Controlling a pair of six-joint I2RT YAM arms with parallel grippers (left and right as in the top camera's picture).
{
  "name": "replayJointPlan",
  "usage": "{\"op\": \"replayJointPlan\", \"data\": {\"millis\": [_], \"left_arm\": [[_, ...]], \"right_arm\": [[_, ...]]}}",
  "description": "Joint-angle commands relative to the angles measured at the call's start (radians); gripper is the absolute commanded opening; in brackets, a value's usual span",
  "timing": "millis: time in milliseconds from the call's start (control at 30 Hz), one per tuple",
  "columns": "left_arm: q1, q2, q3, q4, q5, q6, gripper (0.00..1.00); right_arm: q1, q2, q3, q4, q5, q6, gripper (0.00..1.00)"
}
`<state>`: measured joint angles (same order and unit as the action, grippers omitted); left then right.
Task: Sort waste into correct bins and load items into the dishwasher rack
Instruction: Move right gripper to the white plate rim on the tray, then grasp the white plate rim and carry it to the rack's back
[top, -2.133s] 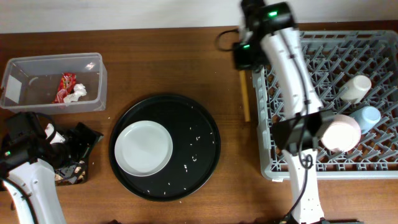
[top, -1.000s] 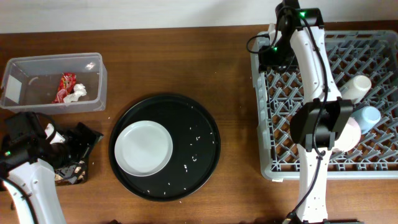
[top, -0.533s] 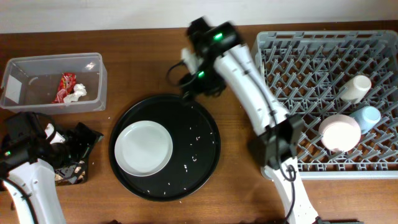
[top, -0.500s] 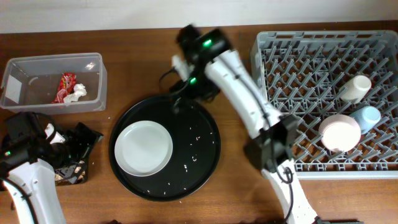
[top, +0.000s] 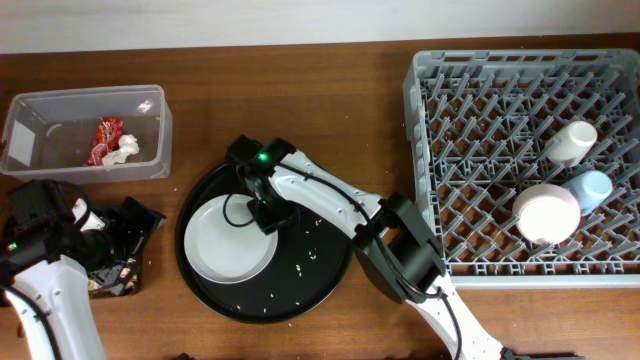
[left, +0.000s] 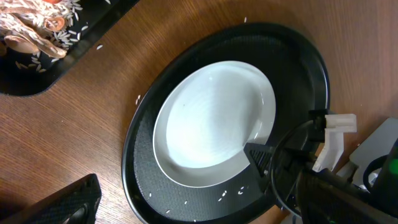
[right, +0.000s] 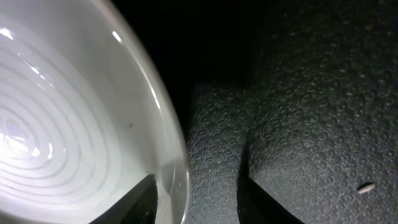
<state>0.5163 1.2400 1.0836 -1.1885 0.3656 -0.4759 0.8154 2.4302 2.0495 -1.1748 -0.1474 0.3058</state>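
Right hand (top: 266, 214), fingers spread, has swung from rack (top: 413, 120) to rim of white plate (top: 222, 245).

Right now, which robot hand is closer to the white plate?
The right. The right gripper is at the white plate, its fingers either side of the rim. The left gripper is well away from the plate, over by the black tray of food scraps.

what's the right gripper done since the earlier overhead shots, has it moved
Yes. The right gripper left the dishwasher rack at the far right, swinging left and toward the near edge, and now sits at the white plate's right rim on the round black tray.
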Motion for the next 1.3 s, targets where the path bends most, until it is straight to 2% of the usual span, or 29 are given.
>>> {"op": "replayJointPlan", "data": {"millis": [0, 100, 167, 200, 300, 433, 533, 633, 733, 767, 800, 967, 1133, 1267], "left_arm": [[-0.001, 0.000, 0.000, -0.001, 0.004, -0.005, 0.99], [-0.001, 0.000, 0.000, -0.001, 0.004, -0.005, 0.99], [-0.001, 0.000, 0.000, -0.001, 0.004, -0.005, 0.99], [-0.001, 0.000, 0.000, -0.001, 0.004, -0.005, 0.99], [-0.001, 0.000, 0.000, -0.001, 0.004, -0.005, 0.99], [-0.001, 0.000, 0.000, -0.001, 0.004, -0.005, 0.99], [-0.001, 0.000, 0.000, -0.001, 0.004, -0.005, 0.99], [-0.001, 0.000, 0.000, -0.001, 0.004, -0.005, 0.99], [-0.001, 0.000, 0.000, -0.001, 0.004, -0.005, 0.99], [-0.001, 0.000, 0.000, -0.001, 0.004, -0.005, 0.99], [-0.001, 0.000, 0.000, -0.001, 0.004, -0.005, 0.99], [-0.001, 0.000, 0.000, -0.001, 0.004, -0.005, 0.99], [-0.001, 0.000, 0.000, -0.001, 0.004, -0.005, 0.99], [-0.001, 0.000, 0.000, -0.001, 0.004, -0.005, 0.99]], "right_arm": [[0.005, -0.017, -0.042, 0.014, 0.021, 0.051, 0.41], [0.005, -0.017, -0.042, 0.016, 0.021, 0.052, 0.30], [0.004, -0.018, -0.041, 0.016, 0.022, 0.082, 0.29], [0.004, -0.018, -0.037, 0.012, 0.022, 0.093, 0.25], [0.003, -0.019, -0.018, 0.002, 0.022, 0.096, 0.04], [-0.005, -0.037, 0.039, -0.058, 0.045, 0.096, 0.04], [-0.043, -0.058, 0.153, -0.165, 0.085, 0.095, 0.04], [-0.132, -0.063, 0.381, -0.337, 0.105, 0.046, 0.04], [-0.243, -0.064, 0.638, -0.525, 0.278, 0.039, 0.04], [-0.283, -0.076, 0.689, -0.524, 0.276, -0.040, 0.04], [-0.325, -0.090, 0.718, -0.524, 0.303, -0.048, 0.04], [-0.628, -0.156, 0.743, -0.524, 0.531, -0.047, 0.04], [-0.947, -0.152, 0.742, -0.410, 0.547, -0.048, 0.04], [-1.057, -0.151, 0.730, -0.334, 0.572, -0.066, 0.04]]}}
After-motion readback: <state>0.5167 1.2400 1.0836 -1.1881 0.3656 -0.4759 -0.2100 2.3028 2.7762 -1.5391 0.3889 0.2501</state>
